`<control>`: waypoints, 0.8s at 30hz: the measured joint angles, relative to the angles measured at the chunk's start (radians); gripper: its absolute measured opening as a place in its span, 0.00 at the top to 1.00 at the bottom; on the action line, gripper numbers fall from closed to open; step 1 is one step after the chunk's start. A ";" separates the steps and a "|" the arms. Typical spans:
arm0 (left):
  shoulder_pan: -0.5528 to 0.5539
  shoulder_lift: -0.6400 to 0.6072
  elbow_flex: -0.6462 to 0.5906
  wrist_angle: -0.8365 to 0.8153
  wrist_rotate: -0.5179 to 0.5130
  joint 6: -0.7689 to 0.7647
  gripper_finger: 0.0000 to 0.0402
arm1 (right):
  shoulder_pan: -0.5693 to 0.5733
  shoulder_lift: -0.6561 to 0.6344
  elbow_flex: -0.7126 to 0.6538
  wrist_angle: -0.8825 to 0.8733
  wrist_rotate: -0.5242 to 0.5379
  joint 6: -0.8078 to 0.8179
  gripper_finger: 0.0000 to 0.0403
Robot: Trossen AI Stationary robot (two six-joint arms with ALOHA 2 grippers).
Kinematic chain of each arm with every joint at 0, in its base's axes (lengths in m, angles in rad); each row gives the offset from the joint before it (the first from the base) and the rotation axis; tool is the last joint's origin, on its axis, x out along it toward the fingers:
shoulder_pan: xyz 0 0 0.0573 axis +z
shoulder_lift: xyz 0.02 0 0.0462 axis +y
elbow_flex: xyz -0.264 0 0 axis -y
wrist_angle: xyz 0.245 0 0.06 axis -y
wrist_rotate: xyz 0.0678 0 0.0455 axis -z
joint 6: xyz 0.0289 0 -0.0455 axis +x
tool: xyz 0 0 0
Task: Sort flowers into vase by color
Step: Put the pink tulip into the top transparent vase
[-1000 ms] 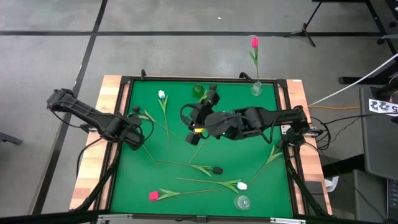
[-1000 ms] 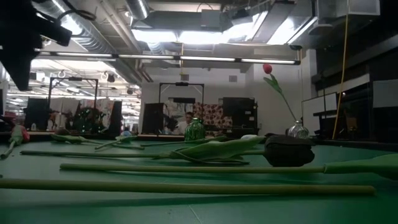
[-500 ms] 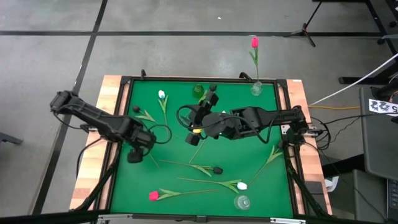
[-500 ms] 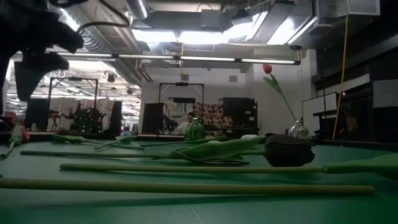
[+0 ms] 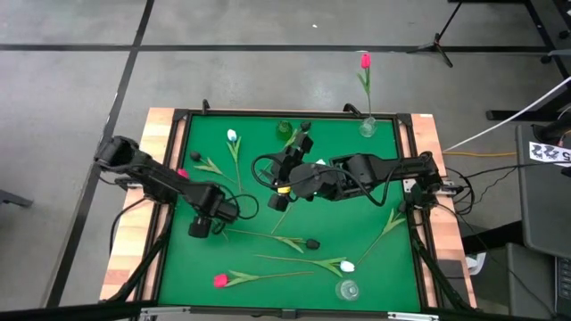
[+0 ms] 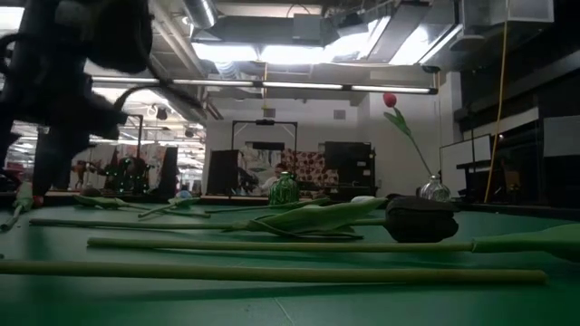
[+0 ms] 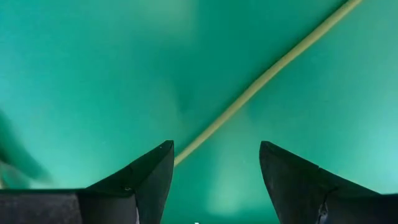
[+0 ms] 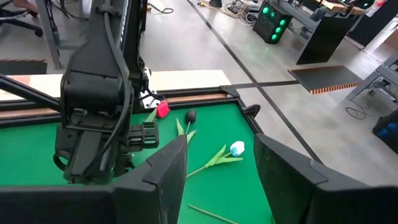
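Note:
Tulips lie flat across the green mat. At the far left are a white one [image 5: 232, 135], a black one [image 5: 194, 155] and a red one [image 5: 183, 173]. Nearer lie a black one [image 5: 312, 242], a white one [image 5: 347, 266] and a red one [image 5: 219, 280]. One red tulip [image 5: 365, 61] stands with its stem in the clear vase [image 5: 368, 127] at the far edge. My left gripper [image 5: 198, 228] hangs open, pointing down over a thin stem [image 7: 261, 81] without touching it. My right gripper [image 5: 278, 189] is open above the mat's middle, and nothing is between its fingers [image 8: 168, 168].
A green vase [image 5: 285, 129] stands at the far edge, and a second clear vase [image 5: 347, 290] stands at the near right. The mat has a raised dark frame [image 5: 178, 152]. In the low view, stems and the black head [image 6: 421, 218] lie close to the camera.
My left gripper has moved toward the near edge and a little to the right, from beside the far-left tulips to above a stem lying on the mat. The red tulip it had covered now shows. My right arm has barely moved. No flower has moved.

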 joint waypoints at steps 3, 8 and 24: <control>0.000 0.016 -0.034 0.055 0.000 0.017 0.42 | 0.000 0.000 0.000 -0.015 0.000 0.000 0.54; 0.000 0.016 -0.064 0.085 0.000 0.011 0.43 | 0.000 0.000 0.000 -0.028 0.000 0.001 0.54; 0.001 0.014 -0.064 0.098 -0.006 0.004 0.98 | 0.000 0.000 0.000 -0.028 0.000 0.000 0.54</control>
